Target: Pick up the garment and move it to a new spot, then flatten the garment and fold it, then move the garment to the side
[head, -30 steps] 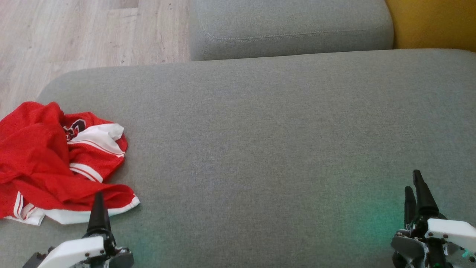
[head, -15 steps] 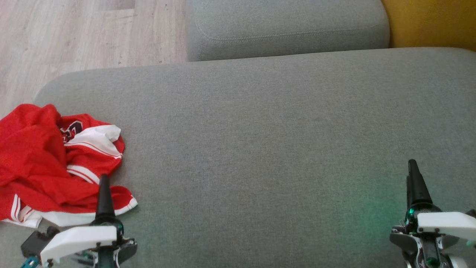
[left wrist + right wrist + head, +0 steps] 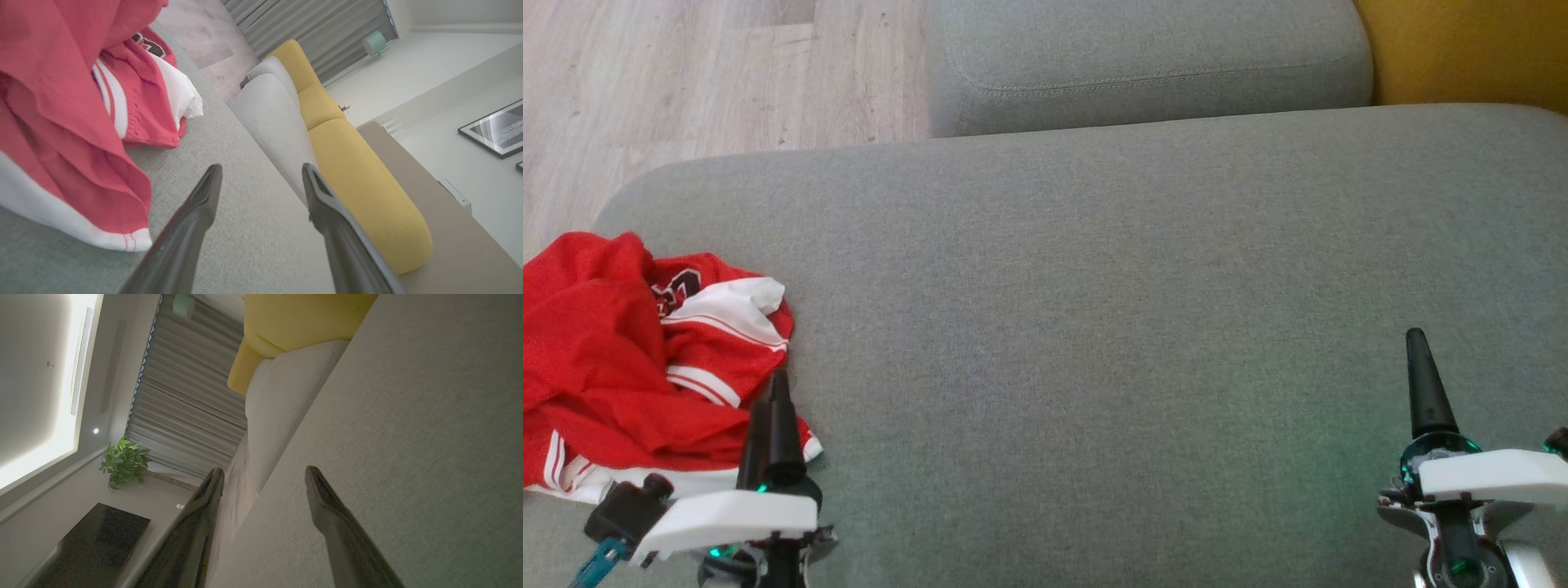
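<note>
Two pincers, both released, nothing held. Left pincer [image 3: 770, 390] is lower left in head view, fingers pointing up-frame and seen nearly edge-on, so they almost overlap. Its tips overlap the lower right hem of the garment [image 3: 605, 351] in that view. Left wrist view shows left pincer [image 3: 261, 167] w/ jaws spread wide and bare grey fabric between them. White hem corner is just beside the left-hand finger; can't tell if finger touches cloth. Right pincer [image 3: 1417, 343] is lower right in head view, edge-on w/ one finger visible, well apart from garment, over bare grey couch seat [image 3: 1094, 269]. Right wrist view: right pincer [image 3: 264, 470] jaws wide, nothing between.

Garment is a red mesh jersey-type piece w/ white trim + stripes, dark lettering partly showing. It's crumpled in a heap at left end of couch seat, part cut off by frame's left edge. In left wrist view garment [image 3: 61, 102] is bunched w/ folds stacked, white hem band along its bottom edge lying on the seat.

Bkgd: grey back cushion [image 3: 1143, 65] at far side of seat, yellow cushion [image 3: 1462, 49] next to it on the right, wood floor [image 3: 686, 82] upper left. Left wrist view also gets yellow cushion [image 3: 351, 171], grey curtain [image 3: 294, 24], framed pic [image 3: 494, 126] on wall. Right wrist view: curtain [image 3: 184, 396], potted plant [image 3: 122, 461].
</note>
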You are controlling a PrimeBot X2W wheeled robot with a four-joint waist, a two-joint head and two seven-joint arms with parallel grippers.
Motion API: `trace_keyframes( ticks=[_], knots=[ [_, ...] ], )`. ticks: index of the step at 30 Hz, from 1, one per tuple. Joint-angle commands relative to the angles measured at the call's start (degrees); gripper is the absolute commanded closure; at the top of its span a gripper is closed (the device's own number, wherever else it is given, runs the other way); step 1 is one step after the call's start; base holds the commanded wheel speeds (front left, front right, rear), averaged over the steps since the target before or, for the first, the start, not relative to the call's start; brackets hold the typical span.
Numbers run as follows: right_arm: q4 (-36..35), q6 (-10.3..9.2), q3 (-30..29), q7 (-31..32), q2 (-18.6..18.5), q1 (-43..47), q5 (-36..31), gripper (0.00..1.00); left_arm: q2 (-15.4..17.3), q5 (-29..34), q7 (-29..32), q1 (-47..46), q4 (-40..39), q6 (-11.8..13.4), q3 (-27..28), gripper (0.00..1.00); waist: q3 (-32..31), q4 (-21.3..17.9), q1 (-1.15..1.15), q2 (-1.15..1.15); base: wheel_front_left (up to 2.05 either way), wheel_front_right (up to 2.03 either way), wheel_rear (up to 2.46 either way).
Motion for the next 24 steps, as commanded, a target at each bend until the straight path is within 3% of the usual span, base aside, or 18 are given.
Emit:
trace_keyframes(
  ticks=[1,24],
  knots=[
    [-2.7,-0.01,0.9,-0.4,-1.2,-0.6,-2.1,0.00,1.0,2.6,-0.8,-2.5,-2.4,0.3,-0.1,0.00,0.0,0.0,0.00,0.00,0.00,0.00,0.00],
    [-7.2,-0.02,4.7,-0.6,-2.2,1.1,-16.0,0.00,4.2,19.9,-4.5,-2.8,-1.3,3.8,-3.5,0.00,-0.3,-0.6,0.00,0.00,0.00,0.00,0.00]
  ],
)
